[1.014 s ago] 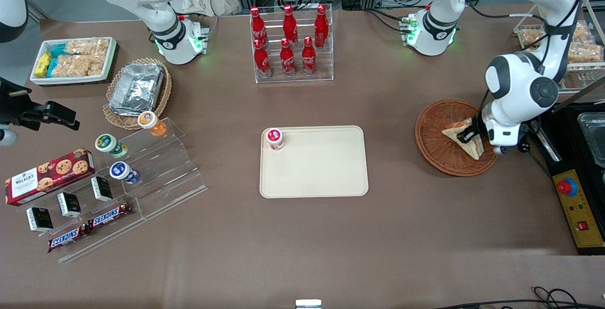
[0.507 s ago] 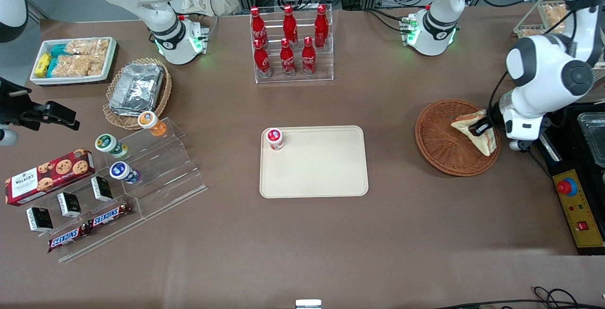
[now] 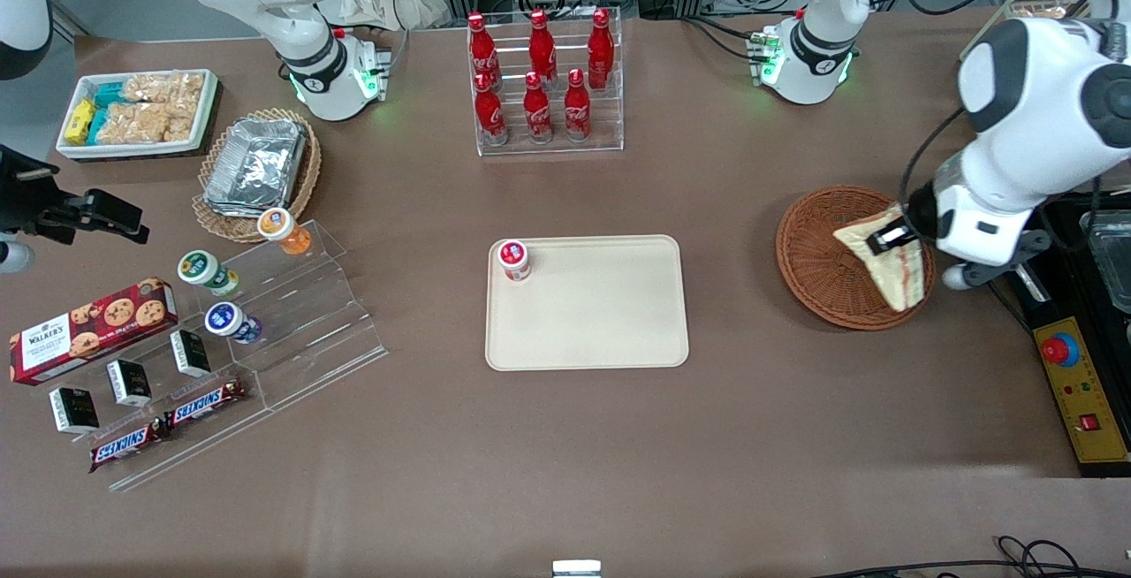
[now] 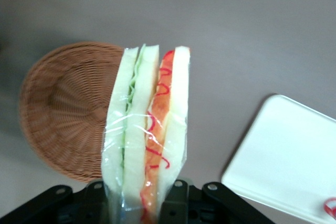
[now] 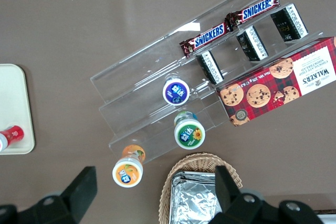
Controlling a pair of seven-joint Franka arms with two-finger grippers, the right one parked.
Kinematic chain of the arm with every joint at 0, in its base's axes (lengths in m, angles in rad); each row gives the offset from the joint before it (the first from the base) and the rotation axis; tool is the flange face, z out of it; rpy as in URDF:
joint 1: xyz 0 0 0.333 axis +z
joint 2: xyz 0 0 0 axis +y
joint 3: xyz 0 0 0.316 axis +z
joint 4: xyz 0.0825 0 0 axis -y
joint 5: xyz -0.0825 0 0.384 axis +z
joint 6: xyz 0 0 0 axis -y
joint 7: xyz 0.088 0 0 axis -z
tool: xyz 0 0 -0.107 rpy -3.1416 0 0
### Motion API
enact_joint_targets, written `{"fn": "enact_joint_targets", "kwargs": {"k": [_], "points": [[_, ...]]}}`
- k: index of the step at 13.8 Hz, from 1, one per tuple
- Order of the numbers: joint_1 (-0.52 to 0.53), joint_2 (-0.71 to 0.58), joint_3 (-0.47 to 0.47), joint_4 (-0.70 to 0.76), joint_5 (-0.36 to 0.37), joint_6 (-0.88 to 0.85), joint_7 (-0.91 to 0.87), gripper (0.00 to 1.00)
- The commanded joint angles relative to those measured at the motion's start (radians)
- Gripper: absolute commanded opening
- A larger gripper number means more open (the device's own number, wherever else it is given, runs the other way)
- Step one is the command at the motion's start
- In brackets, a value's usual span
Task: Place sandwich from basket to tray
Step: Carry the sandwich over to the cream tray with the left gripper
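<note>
Front view: the gripper (image 3: 894,237) hangs over the basket (image 3: 817,255), at the side nearest the working arm's end of the table, closed on the sandwich (image 3: 891,262). The wedge hangs from the grip with its broad end drooping over the basket's rim, so it looks lifted clear of the weave, probably so it can travel sideways without dragging. The tray (image 3: 610,322) lies well apart toward the table's middle, with a small red-capped cup (image 3: 513,259) standing in one corner; the bare remainder looks like the sensible landing spot. The arm's white housing covers the gripper's body, and only a dark finger tip shows against the bread.

Left wrist view: the sandwich (image 4: 147,135) runs straight out from the fingers (image 4: 178,203), cut edge toward the camera, green and red layers under a clear wrap (the film may make it slippery). The fingers press on its two bread faces at the narrow end, which should keep the filling from squeezing out. The basket (image 4: 63,114) below shows nothing inside. The tray (image 4: 283,156) is cut off at the picture's edge, and the contact patches themselves are hidden by the bread.

Right wrist view: mostly the snack stand shows, with a tray corner (image 5: 16,108) at the left edge.
</note>
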Motion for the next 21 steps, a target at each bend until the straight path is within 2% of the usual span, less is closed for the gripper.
{"fn": "enact_joint_targets", "kwargs": {"k": [1, 5, 6, 9, 12, 14, 19, 21], "points": [[-0.001, 0.11, -0.081, 0.12, 0.012, -0.029, -0.007, 0.29], [-0.006, 0.197, -0.179, 0.175, 0.013, -0.017, 0.004, 0.24], [-0.022, 0.225, -0.19, 0.188, 0.016, -0.014, 0.002, 0.26], [-0.117, 0.317, -0.19, 0.2, 0.096, 0.035, -0.044, 0.28], [-0.177, 0.392, -0.188, 0.198, 0.13, 0.123, -0.096, 0.28], [-0.2, 0.446, -0.19, 0.197, 0.153, 0.155, -0.098, 0.28], [-0.231, 0.535, -0.187, 0.192, 0.154, 0.238, -0.096, 0.29], [-0.245, 0.577, -0.185, 0.194, 0.211, 0.275, -0.098, 0.31]]}}
